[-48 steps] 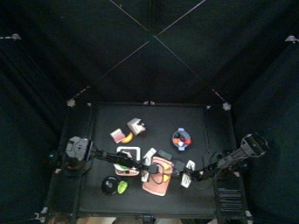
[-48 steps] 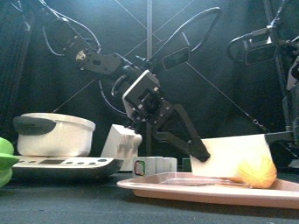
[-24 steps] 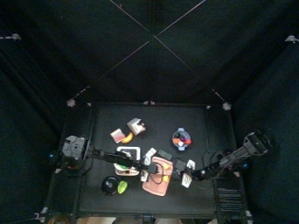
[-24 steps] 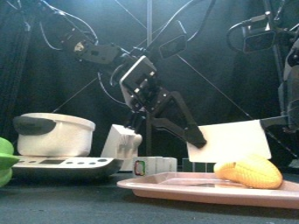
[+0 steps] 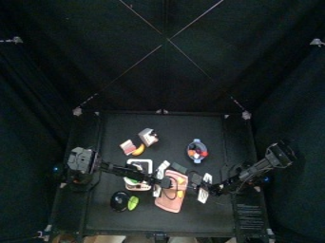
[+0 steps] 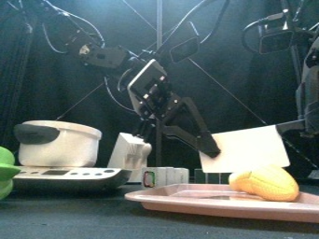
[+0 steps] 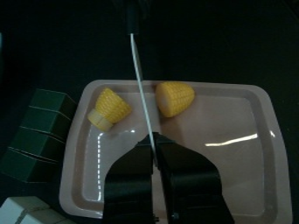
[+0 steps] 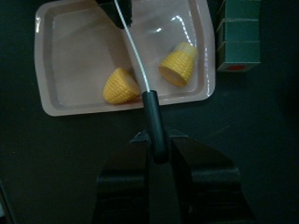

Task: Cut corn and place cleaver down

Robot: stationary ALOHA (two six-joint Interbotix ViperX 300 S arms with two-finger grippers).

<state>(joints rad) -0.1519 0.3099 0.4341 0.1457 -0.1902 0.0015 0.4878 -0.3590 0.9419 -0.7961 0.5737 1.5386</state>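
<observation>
The corn lies in two yellow pieces (image 7: 111, 108) (image 7: 176, 96) on the pink board (image 7: 216, 175). They also show in the right wrist view (image 8: 121, 85) (image 8: 181, 63). The cleaver (image 6: 256, 149), with its pale blade, hangs above the corn (image 6: 266, 184) and clear of it. My right gripper (image 8: 152, 144) is shut on its dark handle. My left gripper (image 7: 152, 138) is shut at the blade's far end, seemingly pinching it (image 6: 210, 145). The blade shows edge-on between the two pieces (image 7: 138, 79).
A white cooker with a pot (image 6: 56, 149) and small boxes (image 6: 162, 175) stand left of the board (image 6: 200, 199). A bright green item (image 5: 121, 201) lies at the front left. Dark green boxes (image 7: 41, 131) sit beside the board. A bowl (image 5: 197, 149) stands further back.
The cleaver has lifted up off the corn, and both grippers rose with it. The corn now lies uncovered on the board. In the last half second almost nothing moved.
</observation>
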